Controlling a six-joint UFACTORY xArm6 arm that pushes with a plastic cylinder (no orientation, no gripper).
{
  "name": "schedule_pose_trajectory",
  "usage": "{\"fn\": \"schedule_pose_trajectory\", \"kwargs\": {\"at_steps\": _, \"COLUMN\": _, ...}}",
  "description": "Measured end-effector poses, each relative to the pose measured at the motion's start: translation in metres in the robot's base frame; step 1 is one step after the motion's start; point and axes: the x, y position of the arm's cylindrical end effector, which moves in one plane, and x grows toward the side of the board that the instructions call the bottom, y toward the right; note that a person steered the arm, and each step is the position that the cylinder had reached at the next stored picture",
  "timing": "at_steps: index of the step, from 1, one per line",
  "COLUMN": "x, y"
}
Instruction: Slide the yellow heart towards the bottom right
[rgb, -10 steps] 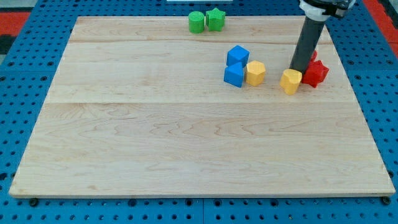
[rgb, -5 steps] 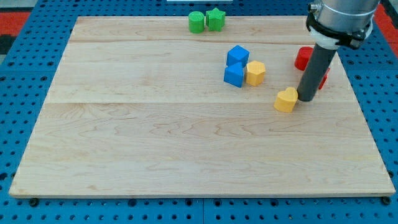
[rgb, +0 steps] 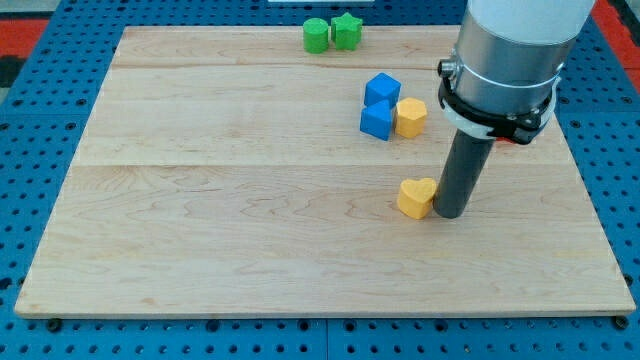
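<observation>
The yellow heart (rgb: 416, 197) lies on the wooden board (rgb: 250, 220), right of centre and below the middle. My tip (rgb: 449, 213) stands on the board right against the heart's right side. The dark rod rises from it to the arm's grey body at the view's top right.
Two blue blocks (rgb: 379, 104) sit together above the heart, with a yellow hexagon block (rgb: 411, 117) touching their right side. A green cylinder (rgb: 316, 35) and a green star (rgb: 346, 30) sit at the top edge. A red block (rgb: 515, 139) is mostly hidden behind the arm.
My tip has moved down and to the left across the board. The yellow heart has slid down and left with it, away from the red blocks.
</observation>
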Motion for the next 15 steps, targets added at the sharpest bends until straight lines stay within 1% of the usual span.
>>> {"fn": "schedule_pose_trajectory", "kwargs": {"at_steps": 1, "x": -0.021, "y": 0.0}}
{"fn": "schedule_pose_trajectory", "kwargs": {"at_steps": 3, "x": -0.085, "y": -0.01}}
{"fn": "schedule_pose_trajectory", "kwargs": {"at_steps": 4, "x": -0.081, "y": -0.035}}
{"fn": "schedule_pose_trajectory", "kwargs": {"at_steps": 5, "x": -0.063, "y": -0.046}}
{"fn": "schedule_pose_trajectory", "kwargs": {"at_steps": 7, "x": -0.04, "y": -0.021}}
{"fn": "schedule_pose_trajectory", "kwargs": {"at_steps": 8, "x": -0.032, "y": -0.02}}
{"fn": "schedule_pose_trajectory", "kwargs": {"at_steps": 9, "x": -0.036, "y": -0.024}}
{"fn": "schedule_pose_trajectory", "kwargs": {"at_steps": 10, "x": -0.053, "y": -0.031}}
{"fn": "schedule_pose_trajectory", "kwargs": {"at_steps": 11, "x": -0.044, "y": -0.049}}
{"fn": "schedule_pose_trajectory", "kwargs": {"at_steps": 12, "x": -0.024, "y": -0.055}}
{"fn": "schedule_pose_trajectory", "kwargs": {"at_steps": 14, "x": -0.024, "y": -0.018}}
{"fn": "schedule_pose_trajectory", "kwargs": {"at_steps": 15, "x": -0.012, "y": -0.002}}
